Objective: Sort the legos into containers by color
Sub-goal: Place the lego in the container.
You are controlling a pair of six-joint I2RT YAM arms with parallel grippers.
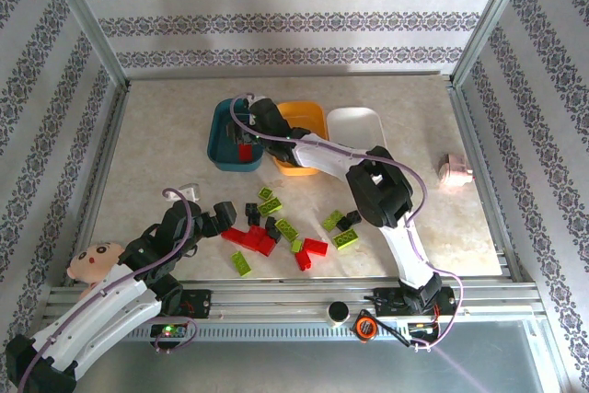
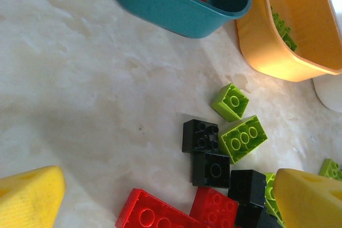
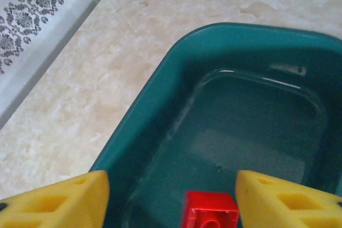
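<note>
Three trays (image 1: 354, 121) side by side behind the scattered bricks (image 1: 247, 236), one brick (image 3: 211, 211) in the leftmost

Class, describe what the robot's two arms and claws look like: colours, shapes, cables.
The left arm and right arm have white shells with black joints, and a thin lilac cable loops along each. The left claw and right claw carry yellow wedge-shaped fingers with small holes.

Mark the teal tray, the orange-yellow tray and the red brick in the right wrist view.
teal tray (image 3: 160, 121): right wrist view, left wall.
orange-yellow tray (image 2: 267, 52): left wrist view, outer wall.
red brick (image 3: 211, 212): right wrist view, studded top.
</note>
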